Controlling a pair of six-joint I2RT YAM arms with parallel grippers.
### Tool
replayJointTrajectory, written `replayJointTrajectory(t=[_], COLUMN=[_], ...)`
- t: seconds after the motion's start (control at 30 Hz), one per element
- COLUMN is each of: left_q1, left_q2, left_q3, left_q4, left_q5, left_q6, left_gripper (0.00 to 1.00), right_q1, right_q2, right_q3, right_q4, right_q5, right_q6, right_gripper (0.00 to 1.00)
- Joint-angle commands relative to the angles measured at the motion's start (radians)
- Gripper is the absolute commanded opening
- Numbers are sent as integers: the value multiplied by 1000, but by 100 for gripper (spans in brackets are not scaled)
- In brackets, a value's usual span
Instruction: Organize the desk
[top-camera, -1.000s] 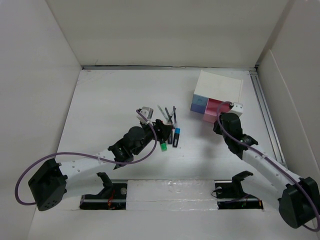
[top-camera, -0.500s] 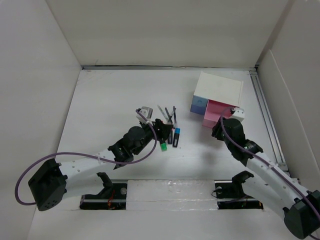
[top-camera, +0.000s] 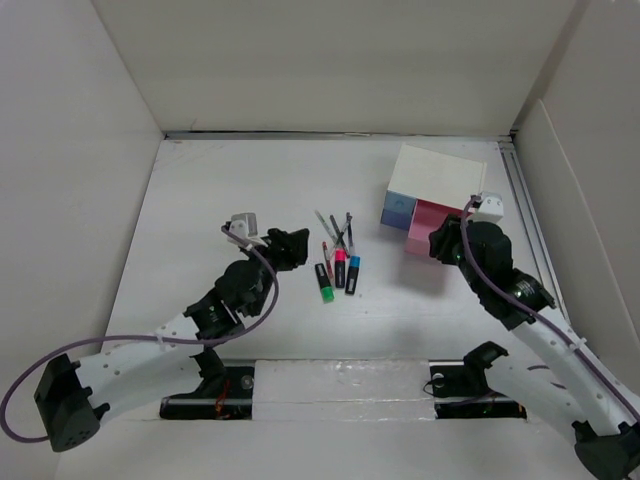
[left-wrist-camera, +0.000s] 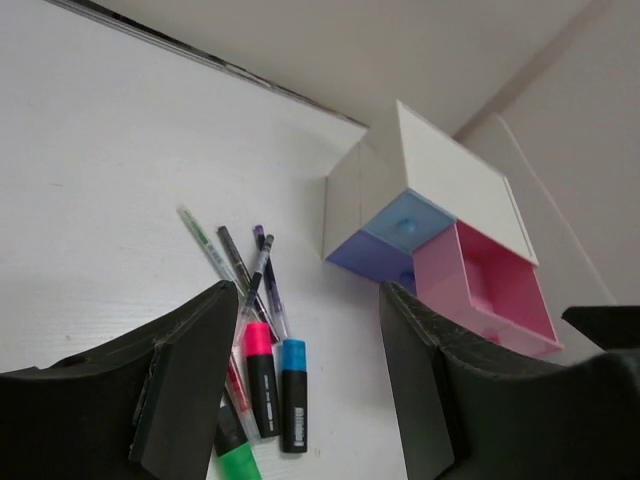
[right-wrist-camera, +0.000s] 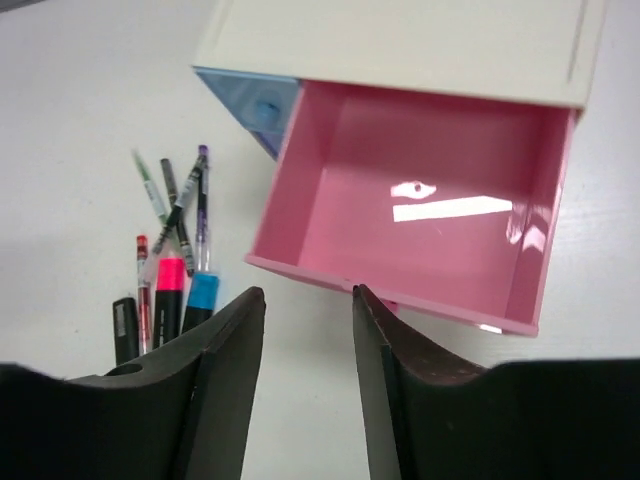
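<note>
Your left end effector (top-camera: 291, 246) sits just left of centre in the overhead view. Its fingers (left-wrist-camera: 190, 385) stand wide apart and hold nothing. Your right end effector (top-camera: 446, 246) is at centre right, with its fingers (right-wrist-camera: 228, 370) parted by a narrower gap, and it also holds nothing. The desk (top-camera: 220, 185) is the white surface spread under both of them and outward to the panels on every side. It lies flat, its edges are square to the frame, and its wider run appears to go left to right.

Just right of the left end effector, eight writing tools lie together. You have three highlighters: green (top-camera: 327, 294), pink (top-camera: 339, 258) and blue (top-camera: 354, 264). There is also one red pen (top-camera: 326, 252). Four thin pens (top-camera: 337, 226) fan out toward the top of the frame, and two of them cross.

At the upper right there is one white drawer box (top-camera: 440, 172). Its pink drawer (right-wrist-camera: 420, 215) is pulled open, just ahead of the right end effector. Two blue drawers (left-wrist-camera: 395, 235) beside it are closed.
</note>
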Motion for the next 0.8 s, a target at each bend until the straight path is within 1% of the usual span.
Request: replayJointTrajectory(t=[0.0,0.03,0.07,0.1,0.13,0.2,0.23,0.33,0.37,0.4,0.43,0.47,0.5,0.53,0.57,0.6,0.67,0.7,0.77], left_q1=[18,18,18,18,18,18,18,18,18,18,33,46,55,76,87,99,124,135,135], left_q2=[-80,-81,-88,-94,-98,-107,-113,-145,-157,-160,-160,-162,-168,-170,-180,-180,-183,-182,-170], left_q3=[-27,-27,-27,-29,-24,-18,-18,-24,-30,-38,-26,-4,-3,-9,-15,-22,-26,-27,-36], left_q4=[-54,-54,-57,-60,-71,-87,-95,-92,-83,-66,-95,-139,-129,-120,-118,-114,-114,-111,-89], left_q5=[-117,-117,-117,-117,-117,-118,-123,-109,-109,-117,-108,-80,-71,-50,-45,-30,12,12,4], left_q6=[-55,-57,-55,-57,-57,-57,-60,-57,-52,-35,-43,-67,-58,-58,-58,-60,-58,-55,-48], left_gripper=[55,55,55,55,55,55,55,55,54,55,55,55,55,55,55,55,55,55,55], right_q1=[63,63,80,114,129,158,183,201,201,201,201,201,201,212,212,212,223,223,223], right_q2=[65,66,86,109,165,239,320,447,527,567,607,683,723,762,802,884,958,1018,1063], right_q3=[114,115,131,154,167,206,217,233,225,216,217,223,230,243,272,298,393,420,463], right_q4=[8,8,37,54,71,112,132,198,256,295,324,380,413,424,483,491,459,455,450], right_q5=[0,0,-5,-8,-18,-37,-69,-121,-133,-141,-167,-188,-199,-198,-204,-210,-213,-195,-143], right_q6=[-79,-79,-97,-106,-114,-137,-143,-149,-145,-134,-131,-142,-134,-126,-119,-117,-137,-151,-157], right_gripper=[25,25,19,16,11,6,3,0,0,0,2,6,12,26,31,34,40,41,41])
